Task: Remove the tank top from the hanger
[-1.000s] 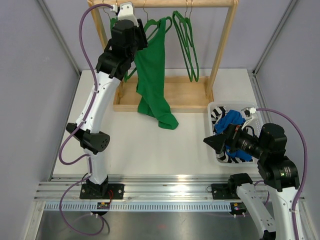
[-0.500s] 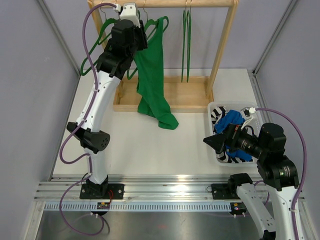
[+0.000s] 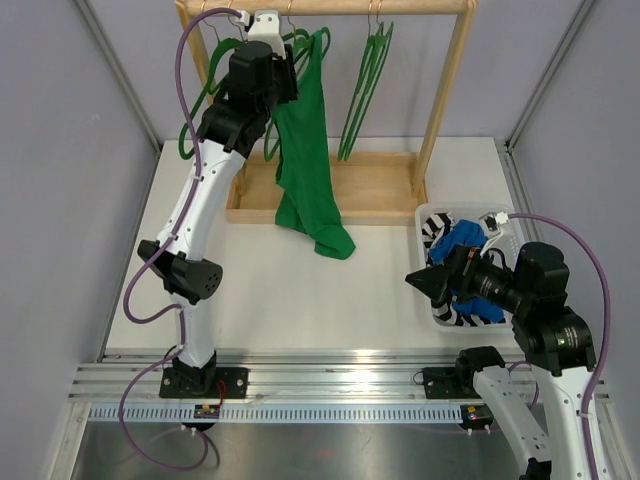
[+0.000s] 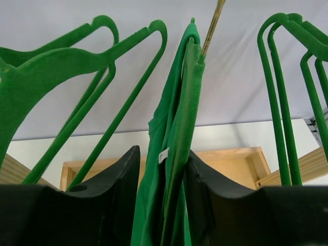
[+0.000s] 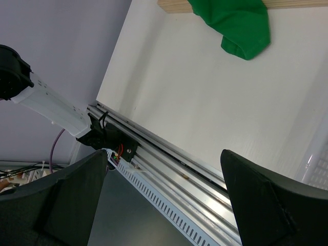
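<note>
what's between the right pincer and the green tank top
Only bare white table: in the right wrist view nothing lies between the open right pincer and the drooping end of the tank top. The top view agrees.

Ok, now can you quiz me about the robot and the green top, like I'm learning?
1. True or false: the tank top lies in the white basket.
2. Which gripper has the tank top between its fingers? A. left B. right
3. Fill in: the right gripper has its jaws ___.
Key: 1 false, it hangs on the wooden rack. 2 A, the left gripper. 3 open.
</note>
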You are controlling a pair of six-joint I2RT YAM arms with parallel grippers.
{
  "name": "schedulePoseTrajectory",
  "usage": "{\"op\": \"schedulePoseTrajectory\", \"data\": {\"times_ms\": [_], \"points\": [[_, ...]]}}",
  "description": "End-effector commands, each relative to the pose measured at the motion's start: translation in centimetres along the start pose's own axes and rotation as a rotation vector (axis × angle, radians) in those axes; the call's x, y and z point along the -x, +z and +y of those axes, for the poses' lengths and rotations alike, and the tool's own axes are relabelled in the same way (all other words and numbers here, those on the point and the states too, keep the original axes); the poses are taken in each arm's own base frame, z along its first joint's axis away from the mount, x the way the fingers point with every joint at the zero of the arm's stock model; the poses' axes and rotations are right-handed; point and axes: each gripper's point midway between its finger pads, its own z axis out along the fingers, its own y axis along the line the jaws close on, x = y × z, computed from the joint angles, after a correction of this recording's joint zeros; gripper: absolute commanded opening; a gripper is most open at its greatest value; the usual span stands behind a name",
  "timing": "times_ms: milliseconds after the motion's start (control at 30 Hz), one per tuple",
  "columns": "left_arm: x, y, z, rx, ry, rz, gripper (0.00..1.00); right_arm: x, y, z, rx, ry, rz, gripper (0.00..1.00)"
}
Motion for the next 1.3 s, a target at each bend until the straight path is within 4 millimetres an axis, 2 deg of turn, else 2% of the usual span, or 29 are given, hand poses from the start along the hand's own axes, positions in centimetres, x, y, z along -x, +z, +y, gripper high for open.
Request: {"op": "schedulePoseTrajectory", "data": {"times_ms": [0, 200, 367, 800, 933, 1033, 1100, 1133, 1233, 1267], "points": [[3.4, -1.1, -0.3, -0.031, -0.01, -0.092, 0.41, 0.9, 0.3, 0.4, 0.024, -0.023, -0.022, 1.0], [4.3, -1.6, -0.5, -0.044, -0.007, -0.116, 0.37, 0.8, 0.4, 0.3, 0.026, -0.02, -0.023, 0.99], [5.2, -1.8, -1.1, -0.078, -0.009, -0.145, 0.38, 0.9, 0.5, 0.2, 0.026, -0.018, -0.022, 0.99], [5.5, -1.8, -1.3, -0.086, 0.002, -0.161, 0.38, 0.6, 0.6, 0.0, 0.02, -0.016, -0.016, 0.99], [5.8, -1.9, -1.4, -0.088, 0.004, -0.17, 0.28, 0.6, 0.8, -0.1, 0.022, -0.011, -0.015, 0.99], [5.3, -1.6, -1.3, -0.081, 0.011, -0.159, 0.26, 0.6, 0.7, -0.1, 0.024, -0.011, -0.016, 0.99], [4.8, -1.2, -1.2, -0.073, 0.014, -0.145, 0.2, 0.6, 0.7, -0.1, 0.022, -0.01, -0.019, 0.99], [4.7, -1.1, -1.2, -0.072, 0.012, -0.144, 0.12, 0.6, 0.7, -0.1, 0.021, -0.01, -0.017, 0.99], [5.1, -1.3, -1.2, -0.069, 0.001, -0.154, 0.0, 0.5, 0.8, -0.1, 0.02, -0.011, -0.013, 0.99], [5.5, -1.5, -1.2, -0.069, -0.003, -0.163, 0.0, 0.6, 0.8, -0.1, 0.021, -0.012, -0.014, 0.99]]}}
